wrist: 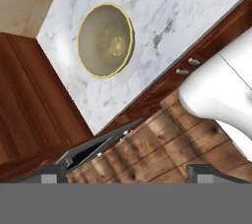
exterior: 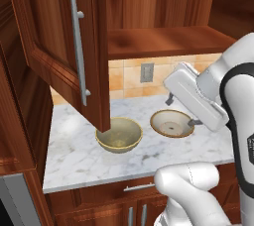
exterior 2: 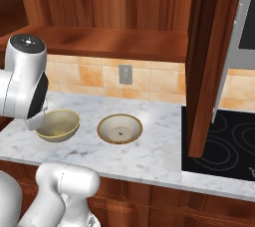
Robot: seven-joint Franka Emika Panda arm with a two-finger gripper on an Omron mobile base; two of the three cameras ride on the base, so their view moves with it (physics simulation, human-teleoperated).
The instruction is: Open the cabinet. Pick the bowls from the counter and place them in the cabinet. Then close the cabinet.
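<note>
Two round ceramic bowls (exterior: 119, 134) on veined marble table (exterior: 74, 155) | gripper (wrist: 127, 173) raised above, fingers apart, empty | wooden cabinet (exterior: 64, 46) open

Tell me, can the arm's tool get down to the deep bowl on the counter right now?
Probably yes. The deep bowl sits uncovered on the counter, nothing across it, and the open tool is empty. The open cabinet door hangs near, a possible snag.

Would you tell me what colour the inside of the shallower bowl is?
The shallower bowl is cream inside with brown speckles and a tan-yellow rim, clearest in the right base view.
</note>
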